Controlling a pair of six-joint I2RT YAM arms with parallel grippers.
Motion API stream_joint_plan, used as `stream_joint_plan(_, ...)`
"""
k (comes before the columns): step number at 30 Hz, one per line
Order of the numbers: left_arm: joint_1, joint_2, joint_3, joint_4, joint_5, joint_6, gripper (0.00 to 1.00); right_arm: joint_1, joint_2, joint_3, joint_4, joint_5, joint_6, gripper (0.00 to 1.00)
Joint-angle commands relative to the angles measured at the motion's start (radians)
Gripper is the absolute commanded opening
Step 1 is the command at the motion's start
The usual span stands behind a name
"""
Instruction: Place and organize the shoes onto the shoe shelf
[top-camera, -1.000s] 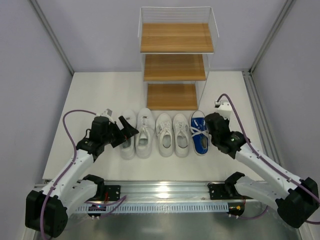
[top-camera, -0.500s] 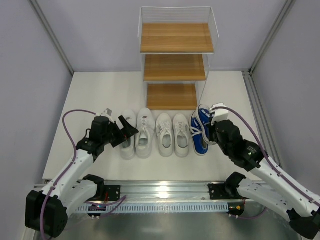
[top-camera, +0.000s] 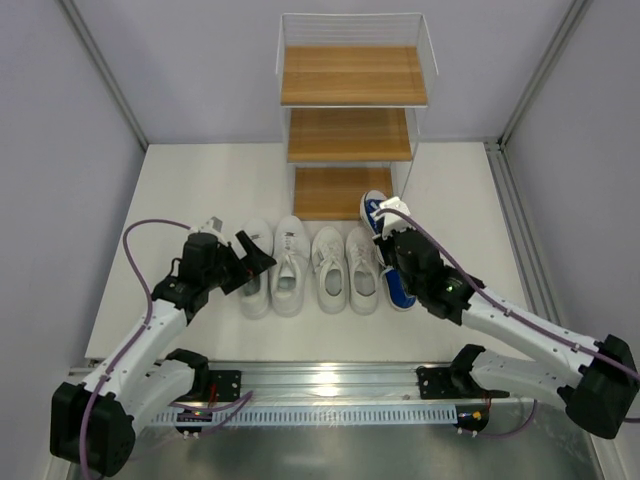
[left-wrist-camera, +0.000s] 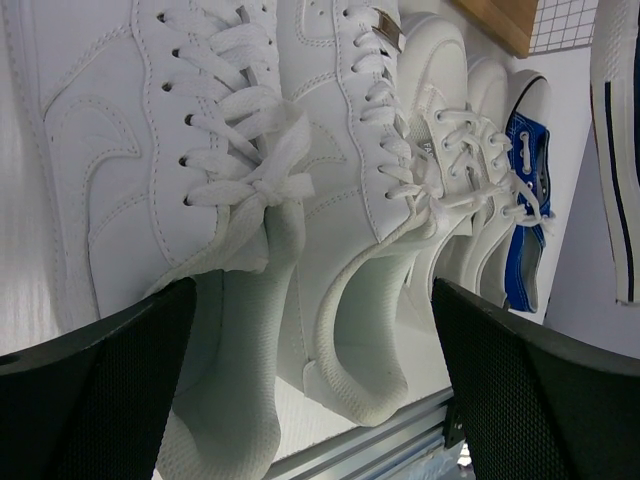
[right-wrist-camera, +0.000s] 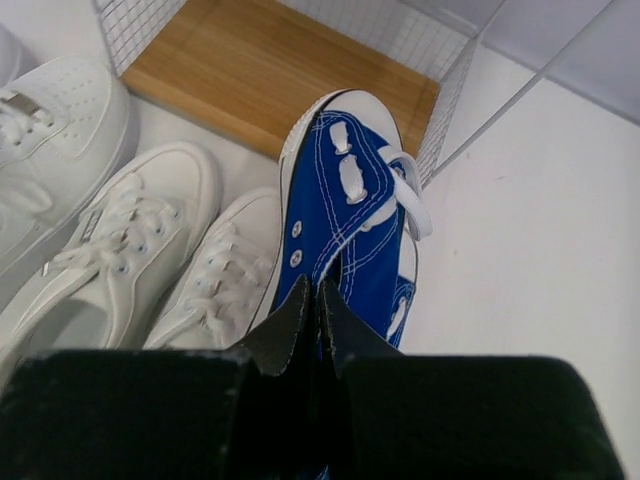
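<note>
1 blue shoe (top-camera: 377, 209) has risen off the surface (top-camera: 200, 190), pinched in the right hand (top-camera: 392, 238), nearing the shoe shelf (top-camera: 340, 192); left hand (top-camera: 256, 262) waits spread; 5 others remain.

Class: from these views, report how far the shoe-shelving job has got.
Done: nothing; all three boards of the shoe shelf are bare. In hand: the right tool is shut on one blue shoe, lifted near the bottom board. Remaining: the other blue shoe and four white shoes on the table; the left tool hangs open by them.

Right gripper (right-wrist-camera: 320, 300) has carried a blue sneaker (right-wrist-camera: 350, 190) toward the shelf (top-camera: 345, 192).
</note>
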Motion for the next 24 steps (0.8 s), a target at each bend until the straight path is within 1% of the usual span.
stream_joint_plan(1, 0.001, -0.028, 0.013, 0.025, -0.048, 0.006, 1.0, -0.01, 0.076, -0.005, 0.443, 0.161, -0.135, 0.04)
stream_joint_plan(2, 0.001, -0.031, 0.013, 0.026, -0.05, 0.006, 1.0, -0.018, 0.101, -0.009, 0.484, 0.165, -0.166, 0.04)
stream_joint_plan(4, 0.001, -0.03, 0.014, 0.022, -0.048, 0.006, 1.0, -0.041, 0.158, -0.003, 0.557, 0.151, -0.174, 0.04)
stream_joint_plan(8, 0.001, -0.044, 0.011, 0.014, -0.054, 0.008, 1.0, -0.123, 0.291, -0.017, 0.678, 0.059, -0.157, 0.04)
stream_joint_plan(10, 0.001, -0.051, 0.007, 0.015, -0.057, 0.008, 1.0, -0.177, 0.331, -0.017, 0.74, -0.001, -0.142, 0.04)
stream_joint_plan(12, 0.001, -0.056, 0.002, 0.014, -0.062, 0.008, 1.0, -0.223, 0.391, 0.007, 0.766, -0.062, -0.134, 0.04)
stream_joint_plan(17, 0.001, -0.064, -0.001, 0.009, -0.065, 0.008, 1.0, -0.277, 0.497, 0.066, 0.809, -0.154, -0.136, 0.04)
stream_joint_plan(24, 0.001, -0.076, -0.009, 0.003, -0.074, 0.009, 1.0, -0.299, 0.633, 0.177, 0.823, -0.185, -0.157, 0.04)
